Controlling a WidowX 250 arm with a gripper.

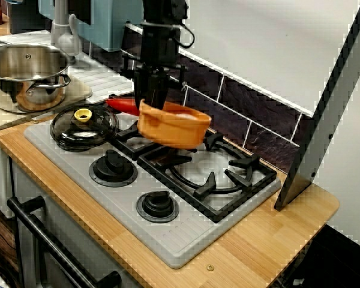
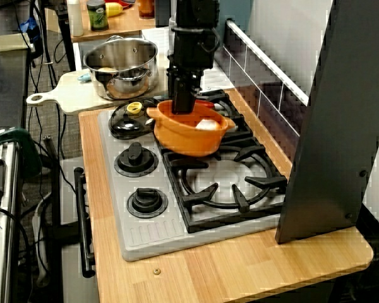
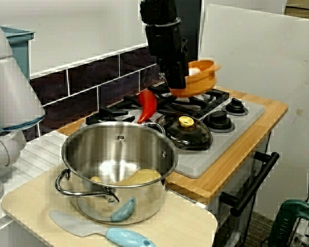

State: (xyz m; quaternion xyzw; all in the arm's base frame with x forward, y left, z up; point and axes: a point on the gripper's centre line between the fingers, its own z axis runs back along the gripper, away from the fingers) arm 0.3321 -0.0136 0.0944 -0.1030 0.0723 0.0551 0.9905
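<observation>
1. In the high view, a green-labelled jar (image 2: 98,16) stood on a table well beyond the toy stove (image 1: 186,240). Its label was too small to read.
2. The gripper (image 1: 151,107) came straight down over the stove, its fingers pressed together on the rim of an orange pot (image 1: 175,127).
3. The orange pot hung tilted just above the stove's black grate (image 1: 228,180).
4. A white rounded item (image 2: 206,124) lay inside the orange pot. What it was could not be told.
5. A glass lid (image 1: 84,127) with a yellow knob rested on the stove's grey top, beside the grate.
6. A red pepper (image 1: 123,105) lay on the stove behind the gripper.
7. A steel pot (image 1: 27,75) sat on a cutting board (image 2: 66,96) just off the stove's lid end.
</observation>
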